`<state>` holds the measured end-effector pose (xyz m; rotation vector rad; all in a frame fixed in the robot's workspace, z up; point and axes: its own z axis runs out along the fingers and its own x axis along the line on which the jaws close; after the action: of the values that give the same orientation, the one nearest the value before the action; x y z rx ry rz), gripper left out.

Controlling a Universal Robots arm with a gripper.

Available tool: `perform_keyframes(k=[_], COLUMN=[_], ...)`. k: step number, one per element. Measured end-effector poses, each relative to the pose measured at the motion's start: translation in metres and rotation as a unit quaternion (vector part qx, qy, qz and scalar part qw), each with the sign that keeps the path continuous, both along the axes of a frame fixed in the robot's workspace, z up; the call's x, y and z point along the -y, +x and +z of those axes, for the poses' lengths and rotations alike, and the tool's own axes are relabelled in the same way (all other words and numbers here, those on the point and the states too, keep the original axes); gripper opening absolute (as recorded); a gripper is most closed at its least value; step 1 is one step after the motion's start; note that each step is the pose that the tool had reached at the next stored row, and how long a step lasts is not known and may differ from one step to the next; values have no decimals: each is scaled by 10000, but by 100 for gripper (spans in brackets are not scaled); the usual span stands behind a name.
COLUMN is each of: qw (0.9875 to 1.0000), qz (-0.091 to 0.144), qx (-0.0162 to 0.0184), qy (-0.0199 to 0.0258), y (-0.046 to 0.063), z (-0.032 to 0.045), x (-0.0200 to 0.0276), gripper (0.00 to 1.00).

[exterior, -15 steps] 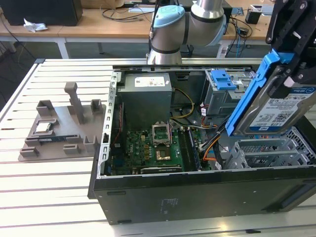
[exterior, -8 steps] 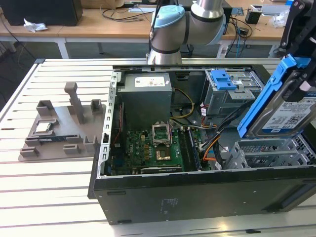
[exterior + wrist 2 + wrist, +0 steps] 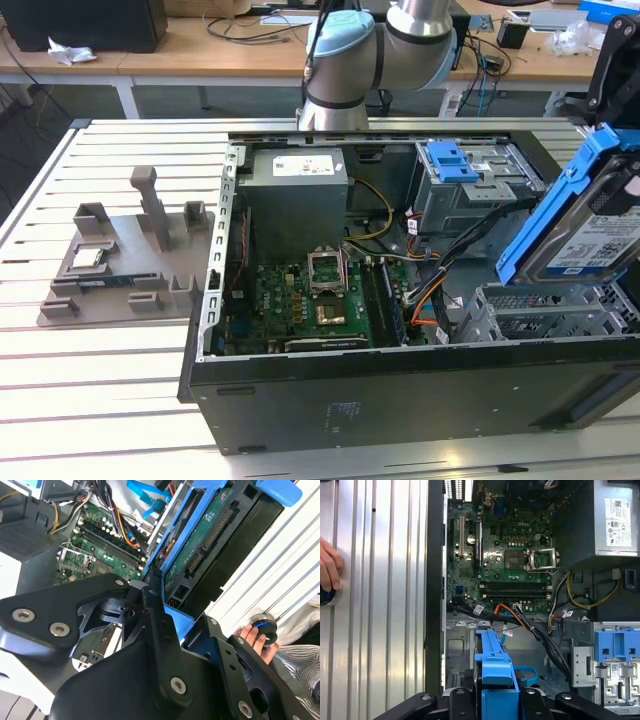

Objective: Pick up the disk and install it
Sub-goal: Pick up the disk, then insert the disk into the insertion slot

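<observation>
the gripper (image 3: 496,705) held the disk (image 3: 590,230), fingers clamped on its blue carrier, tilted above the open computer case (image 3: 400,390) at the exterior view's right edge.

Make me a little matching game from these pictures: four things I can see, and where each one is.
Things:
1. disk
2. grey box with a white label
3. grey tray
4. hand

Places:
A. flat on the table, at the exterior view's left of the case
B. resting on a round knob
C. held tilted in the air over the case
D. inside the case, beside the green board

Pairs: 1-C, 2-D, 3-A, 4-B.
</observation>
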<state>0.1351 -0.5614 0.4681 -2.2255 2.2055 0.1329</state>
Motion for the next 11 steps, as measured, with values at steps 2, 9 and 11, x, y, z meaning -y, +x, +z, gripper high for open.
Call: perform_keyframes(k=[2, 9, 11], qw=[10000, 10000, 10000], qz=[0, 0, 0], qx=[0, 0, 0], qy=[-1, -1, -2], y=[5, 6, 7], z=[0, 0, 0], x=[0, 0, 1], gripper=[37, 37, 37])
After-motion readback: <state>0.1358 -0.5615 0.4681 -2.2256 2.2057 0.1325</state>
